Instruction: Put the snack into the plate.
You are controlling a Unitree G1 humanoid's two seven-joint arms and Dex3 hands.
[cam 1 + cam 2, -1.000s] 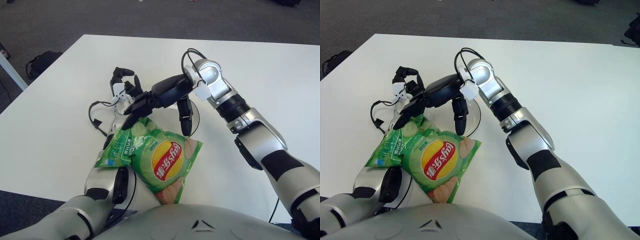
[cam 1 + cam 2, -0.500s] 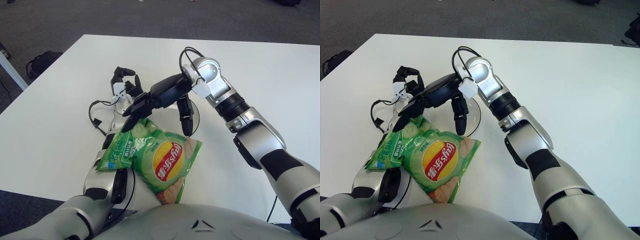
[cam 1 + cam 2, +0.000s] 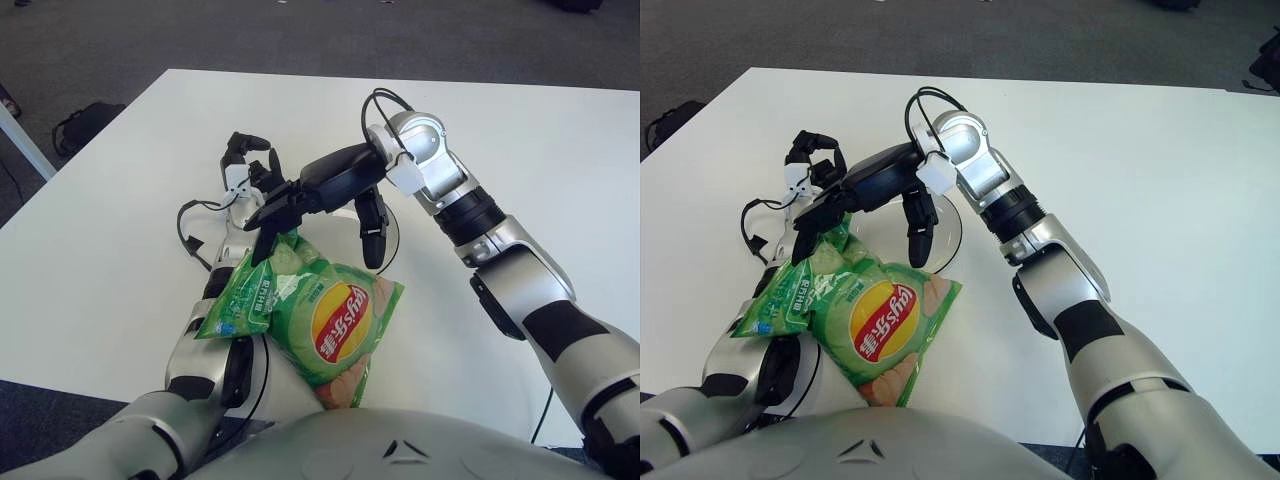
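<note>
The left hand (image 3: 250, 165) shows behind the Lay's chips bag (image 3: 318, 312), on the far-left side of it, with its dark fingers curled upward and nothing between them. Its forearm runs under the left edge of the bag toward the robot's body. The bag is green, with a red and yellow logo on the front, and it lies tilted, with its top corner lifted. The right hand (image 3: 322, 205) reaches in from the right and is just behind the bag. Two of its fingers (image 3: 272, 218) are over the top corner of the bag, and the third finger (image 3: 371, 232) hangs down apart from them, on the right side of that corner. Behind the bag, under the right hand, only the thin rim of a clear glass plate (image 3: 957, 228) is visible. The lower part of the bag lies near the front edge of the white table (image 3: 560, 140), mostly outside the plate.
</note>
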